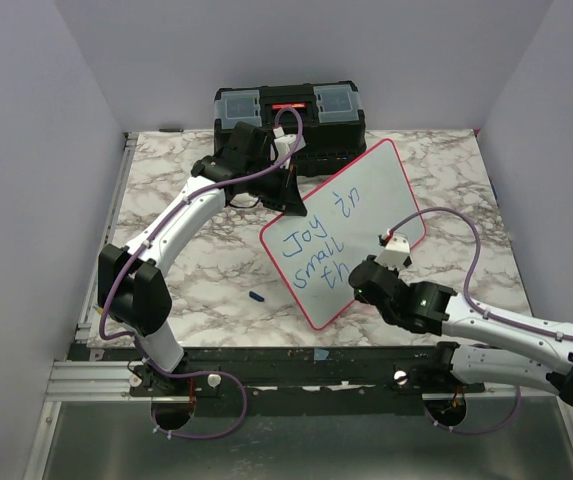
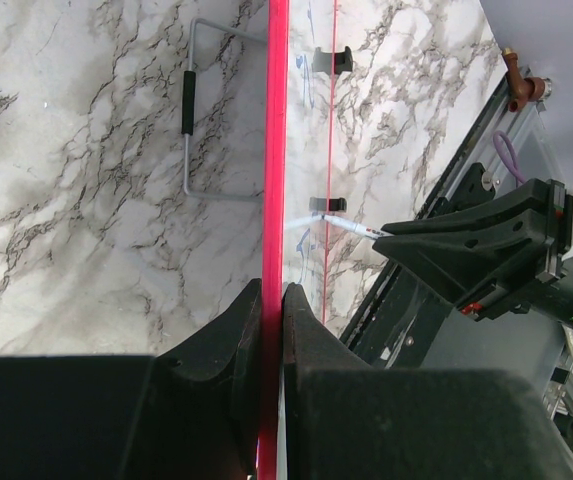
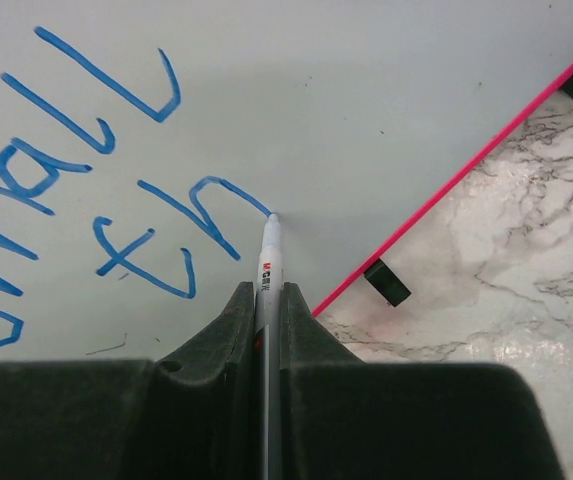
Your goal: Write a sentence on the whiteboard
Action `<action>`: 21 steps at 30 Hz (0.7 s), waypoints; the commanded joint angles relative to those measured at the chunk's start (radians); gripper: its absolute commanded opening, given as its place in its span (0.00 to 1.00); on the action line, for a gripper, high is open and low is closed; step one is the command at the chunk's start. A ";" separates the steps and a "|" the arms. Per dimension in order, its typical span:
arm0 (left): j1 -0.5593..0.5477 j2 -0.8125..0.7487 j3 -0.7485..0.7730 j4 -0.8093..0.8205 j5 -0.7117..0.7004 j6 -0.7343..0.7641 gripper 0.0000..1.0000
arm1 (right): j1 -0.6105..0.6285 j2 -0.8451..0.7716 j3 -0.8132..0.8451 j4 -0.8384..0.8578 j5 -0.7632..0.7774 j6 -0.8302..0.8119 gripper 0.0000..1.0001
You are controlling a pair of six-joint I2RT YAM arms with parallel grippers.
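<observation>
The whiteboard point(image 1: 351, 225) with a thin red-pink rim stands tilted on the marble table. It carries blue writing: "Joy in", "small", "th". My left gripper point(image 1: 288, 190) is shut on its upper left rim; in the left wrist view the red rim point(image 2: 275, 150) runs between the closed fingers point(image 2: 228, 345). My right gripper point(image 1: 364, 278) is shut on a white marker point(image 3: 269, 262). The marker tip touches the board point(image 3: 366, 100) at the end of the "h" stroke. The right gripper also shows in the left wrist view point(image 2: 466, 245).
A black toolbox point(image 1: 288, 115) stands at the table's back edge behind the board. A small blue marker cap point(image 1: 257, 296) lies on the table left of the board's lower corner. The board's wire stand point(image 2: 201, 120) and black feet point(image 3: 386, 282) rest on the marble.
</observation>
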 commanded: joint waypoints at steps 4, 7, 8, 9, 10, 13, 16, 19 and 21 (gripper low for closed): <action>-0.005 -0.028 -0.005 0.006 -0.034 0.049 0.00 | -0.004 -0.021 -0.035 -0.027 -0.038 0.060 0.01; -0.005 -0.030 -0.006 0.006 -0.035 0.049 0.00 | -0.004 -0.024 -0.013 -0.038 -0.023 0.050 0.01; -0.005 -0.030 -0.007 0.006 -0.036 0.048 0.00 | -0.004 -0.025 -0.002 -0.042 -0.018 0.045 0.01; -0.004 -0.030 -0.007 0.006 -0.036 0.050 0.00 | -0.004 -0.028 0.009 -0.047 -0.014 0.039 0.01; -0.005 -0.031 -0.008 0.006 -0.036 0.051 0.00 | -0.004 -0.029 0.018 -0.051 -0.009 0.035 0.01; -0.005 -0.033 -0.008 0.006 -0.037 0.051 0.00 | -0.004 -0.044 0.044 -0.062 0.007 0.022 0.01; -0.005 -0.034 -0.011 0.006 -0.038 0.052 0.00 | -0.003 -0.079 0.043 -0.053 0.026 0.027 0.01; -0.005 -0.036 -0.010 0.006 -0.038 0.051 0.00 | -0.006 -0.106 0.038 -0.043 0.049 0.020 0.01; -0.005 -0.036 -0.009 0.006 -0.037 0.051 0.00 | -0.008 -0.109 0.041 -0.043 0.060 0.013 0.01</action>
